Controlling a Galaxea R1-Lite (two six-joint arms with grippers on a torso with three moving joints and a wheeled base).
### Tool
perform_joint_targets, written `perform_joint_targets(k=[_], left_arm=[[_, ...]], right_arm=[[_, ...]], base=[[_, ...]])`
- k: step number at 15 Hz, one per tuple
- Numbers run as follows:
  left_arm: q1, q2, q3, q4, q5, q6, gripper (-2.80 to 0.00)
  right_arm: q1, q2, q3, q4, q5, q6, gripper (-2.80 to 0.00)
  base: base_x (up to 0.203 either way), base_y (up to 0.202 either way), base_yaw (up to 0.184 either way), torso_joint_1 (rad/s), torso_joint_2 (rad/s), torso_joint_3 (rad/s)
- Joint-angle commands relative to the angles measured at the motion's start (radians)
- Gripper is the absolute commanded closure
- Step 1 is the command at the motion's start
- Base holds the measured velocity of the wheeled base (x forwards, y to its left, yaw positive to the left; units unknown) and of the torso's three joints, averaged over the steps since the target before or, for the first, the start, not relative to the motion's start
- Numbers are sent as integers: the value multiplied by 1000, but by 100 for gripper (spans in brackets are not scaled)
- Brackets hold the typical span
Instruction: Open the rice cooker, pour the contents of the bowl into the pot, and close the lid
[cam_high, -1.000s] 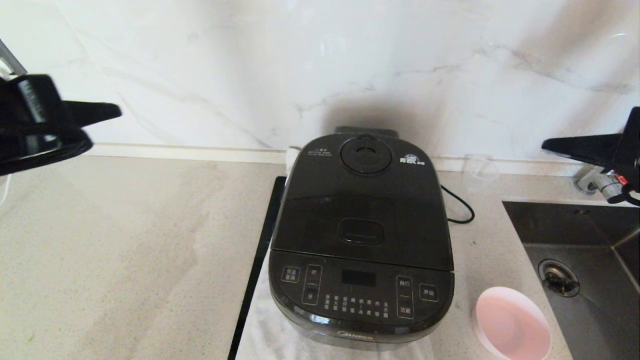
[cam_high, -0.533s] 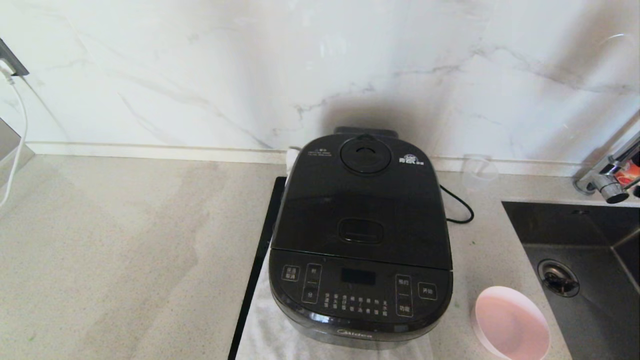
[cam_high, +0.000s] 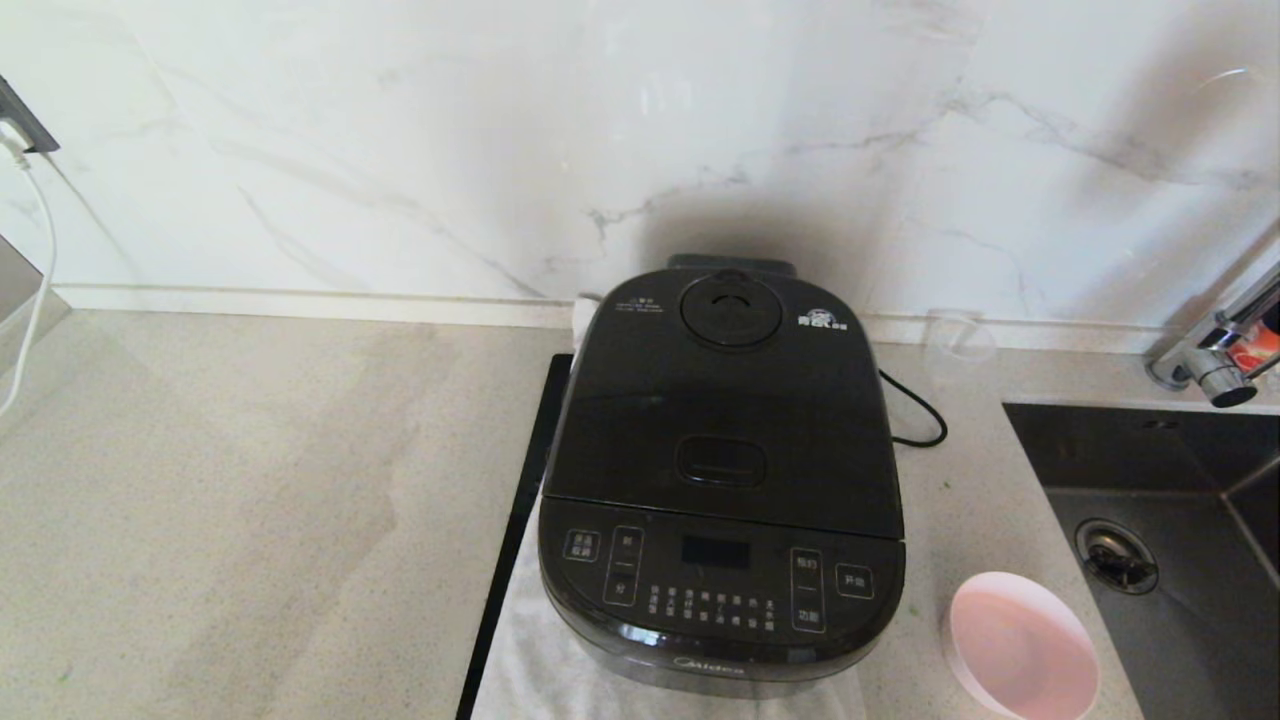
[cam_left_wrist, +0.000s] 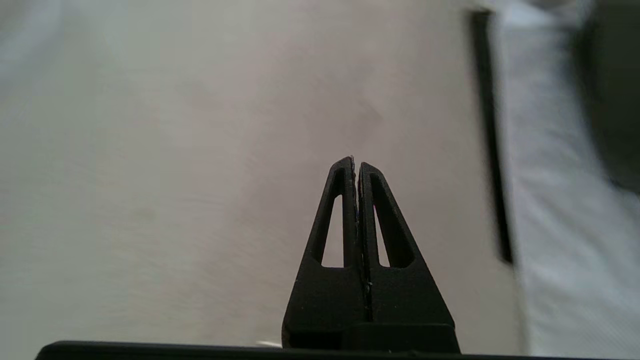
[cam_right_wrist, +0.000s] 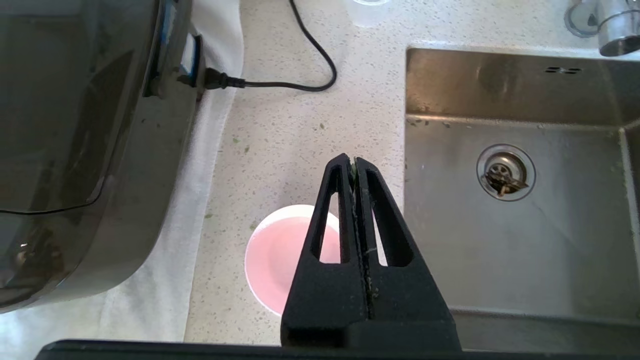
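The black rice cooker stands on the counter with its lid down, so the pot is hidden. The pale pink bowl sits on the counter to the cooker's right. Its inside looks plain pink, and the contents do not show in it. Neither arm appears in the head view. My right gripper hangs shut above the bowl's sink-side rim, with a tiny green speck pinched at its tips. My left gripper is shut and empty over bare counter to the left of the cooker.
A steel sink with a faucet lies to the right of the bowl. A clear cup and the power cord are behind the cooker's right side. A white cloth lies under the cooker. Green flecks dot the counter.
Both arms, which showed at the left and right edges of the head view a second ago, have drawn back out of it. The cooker and the bowl have not moved.
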Motion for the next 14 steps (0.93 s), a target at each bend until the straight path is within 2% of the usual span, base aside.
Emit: perform_joint_targets(k=[1, 4, 6, 10, 12, 14], left_arm=[[0, -32, 66, -8, -75, -9, 0], [0, -33, 73, -26, -73, -12, 0], [0, -33, 73, -26, -70, -26, 0], [0, -33, 73, -26, -70, -26, 0], [0, -33, 73, -26, -70, -26, 0], [0, -33, 73, -26, -70, -26, 0]], right_arm=[[60, 11, -15, 1, -1, 7, 0], [238, 37, -46, 17, -1, 68, 0], [341, 68, -106, 71, 38, 166, 0], [387, 136, -212, 217, 322, 210, 0], [390, 209, -235, 223, 394, 236, 0], [403, 286, -262, 218, 431, 256, 0]], base=[[0, 0, 0, 0, 0, 0], [0, 0, 0, 0, 0, 0], [0, 0, 0, 0, 0, 0], [0, 0, 0, 0, 0, 0], [0, 0, 0, 0, 0, 0], [0, 0, 0, 0, 0, 0]])
